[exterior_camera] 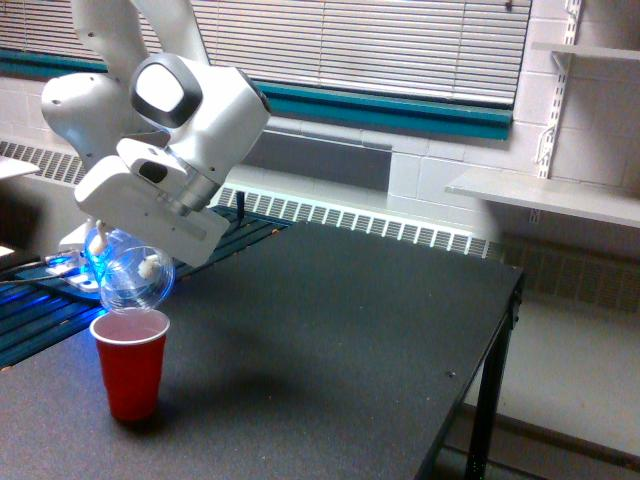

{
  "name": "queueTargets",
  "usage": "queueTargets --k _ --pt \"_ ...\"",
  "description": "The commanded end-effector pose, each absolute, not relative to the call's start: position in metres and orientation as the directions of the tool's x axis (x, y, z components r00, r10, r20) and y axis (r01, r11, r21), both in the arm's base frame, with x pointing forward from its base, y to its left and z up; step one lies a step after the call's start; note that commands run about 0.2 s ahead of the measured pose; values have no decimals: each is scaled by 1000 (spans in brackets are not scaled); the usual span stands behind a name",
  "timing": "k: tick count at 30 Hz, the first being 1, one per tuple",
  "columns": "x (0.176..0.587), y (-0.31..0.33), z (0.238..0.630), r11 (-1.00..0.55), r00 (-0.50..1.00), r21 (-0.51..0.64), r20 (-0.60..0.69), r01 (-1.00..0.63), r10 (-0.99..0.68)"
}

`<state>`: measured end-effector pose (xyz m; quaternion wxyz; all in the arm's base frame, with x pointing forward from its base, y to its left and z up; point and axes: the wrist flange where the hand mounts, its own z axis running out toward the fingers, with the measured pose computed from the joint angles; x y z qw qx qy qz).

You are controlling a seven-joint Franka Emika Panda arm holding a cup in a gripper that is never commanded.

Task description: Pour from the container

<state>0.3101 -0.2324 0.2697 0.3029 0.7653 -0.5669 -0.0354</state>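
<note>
Dark table [380, 330], container [133, 275] tipped beneath end effector [120, 250], above red cup [130, 362]

Red cup [130, 362] only obstacle on table [330, 330]; container [135, 278] tilted just above its rim.

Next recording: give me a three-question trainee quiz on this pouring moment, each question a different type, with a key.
1. True or false: the clear container is tipped over the red cup.
2. The red cup stands: A) on the black table B) on the wall shelf C) in the gripper.
3. Fill in: the red cup stands ___, mouth up.

Key: 1 true. 2 A. 3 upright.
</note>
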Motion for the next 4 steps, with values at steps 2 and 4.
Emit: queueTargets --k 2,4 --pt "308 -232 270 -193 357 476 284 -858 -890" --pt "308 -233 271 -198 360 473 281 -858 -890"
